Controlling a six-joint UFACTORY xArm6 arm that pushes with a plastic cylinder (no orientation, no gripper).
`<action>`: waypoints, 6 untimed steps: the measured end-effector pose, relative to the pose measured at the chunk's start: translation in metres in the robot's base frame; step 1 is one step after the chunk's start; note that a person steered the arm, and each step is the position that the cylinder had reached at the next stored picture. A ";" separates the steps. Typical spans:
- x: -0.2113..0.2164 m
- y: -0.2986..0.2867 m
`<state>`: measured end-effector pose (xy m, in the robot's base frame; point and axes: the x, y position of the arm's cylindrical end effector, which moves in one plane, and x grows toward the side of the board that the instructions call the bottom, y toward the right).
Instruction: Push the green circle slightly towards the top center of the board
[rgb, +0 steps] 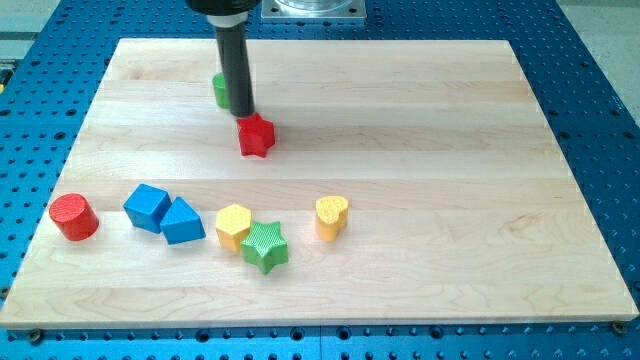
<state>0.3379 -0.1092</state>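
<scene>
The green circle (220, 90) lies near the view's top left of the wooden board (420, 200), mostly hidden behind my dark rod. My tip (241, 111) rests on the board just right of and below the green circle, touching or almost touching it. A red star (256, 135) lies just below and right of the tip.
A red circle (73, 217) lies at the left edge. A blue cube (148, 207) and a blue triangle (182, 222) lie side by side. A yellow hexagon (234, 226), a green star (265, 246) and a yellow heart (332, 217) lie along the lower middle.
</scene>
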 end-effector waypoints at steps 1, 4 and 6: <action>-0.036 0.000; -0.064 -0.015; -0.072 -0.011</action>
